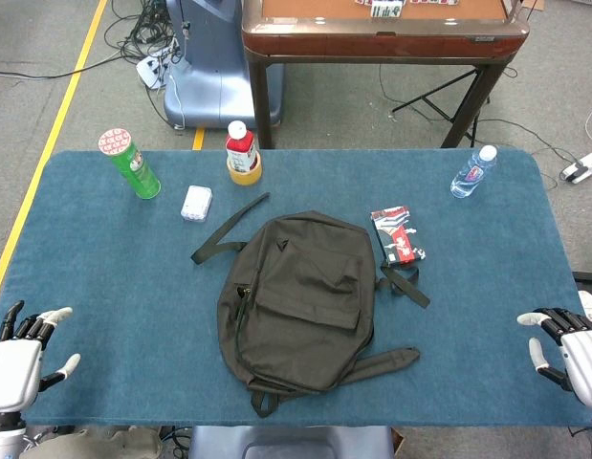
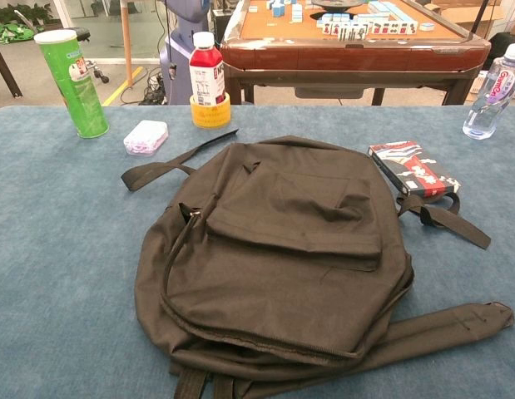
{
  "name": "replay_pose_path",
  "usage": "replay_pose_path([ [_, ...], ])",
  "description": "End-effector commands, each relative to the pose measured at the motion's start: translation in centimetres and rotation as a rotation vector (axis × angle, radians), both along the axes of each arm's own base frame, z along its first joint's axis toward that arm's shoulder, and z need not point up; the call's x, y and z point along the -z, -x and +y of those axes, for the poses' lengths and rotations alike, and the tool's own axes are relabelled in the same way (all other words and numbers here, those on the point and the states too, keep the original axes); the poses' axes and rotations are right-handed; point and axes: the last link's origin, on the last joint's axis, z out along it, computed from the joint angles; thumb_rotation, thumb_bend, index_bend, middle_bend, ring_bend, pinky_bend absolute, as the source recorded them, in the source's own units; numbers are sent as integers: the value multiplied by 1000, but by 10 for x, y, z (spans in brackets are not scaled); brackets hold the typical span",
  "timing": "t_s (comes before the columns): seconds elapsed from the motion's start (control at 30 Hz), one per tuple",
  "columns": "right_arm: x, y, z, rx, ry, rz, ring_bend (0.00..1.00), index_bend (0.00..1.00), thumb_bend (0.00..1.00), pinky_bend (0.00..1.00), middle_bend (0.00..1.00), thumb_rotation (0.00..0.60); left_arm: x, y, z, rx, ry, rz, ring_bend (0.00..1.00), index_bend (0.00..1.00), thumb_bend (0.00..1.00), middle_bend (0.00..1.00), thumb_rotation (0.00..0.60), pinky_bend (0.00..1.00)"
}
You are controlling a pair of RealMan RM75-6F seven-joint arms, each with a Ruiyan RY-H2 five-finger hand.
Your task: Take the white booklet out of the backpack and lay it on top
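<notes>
Backpack (image 2: 274,249) lies flat, hands apart

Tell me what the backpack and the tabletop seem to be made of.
Backpack: soft woven fabric, probably nylon or canvas, matte dark olive; it slumps and creases, with stitched seams. Tabletop: covered in blue cloth, felt-like or short-pile; fuzzy, no shine.

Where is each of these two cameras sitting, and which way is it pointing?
Head view: high up, looking steeply down on the blue table and backpack; the left robot hand and right robot hand show at the near corners.
Chest view: lower, at the table's near edge, looking forward across the backpack; no part of the robot shows.
Both share the backpack, green can, red bottle and water bottle.
</notes>
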Motion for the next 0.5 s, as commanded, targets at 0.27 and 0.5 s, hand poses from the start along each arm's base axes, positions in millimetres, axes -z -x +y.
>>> replay_pose_path([
  [0.27,1,-2,-3,0,-8,-7,299,375,510,390,368,600,3,2,3,-7,15,-11,290,309,204,327,600,54],
  [0.5,-3,-3,-5,-3,7,-7,299,375,510,390,368,600,4,2,7,33,39,0,290,309,203,327,600,54],
])
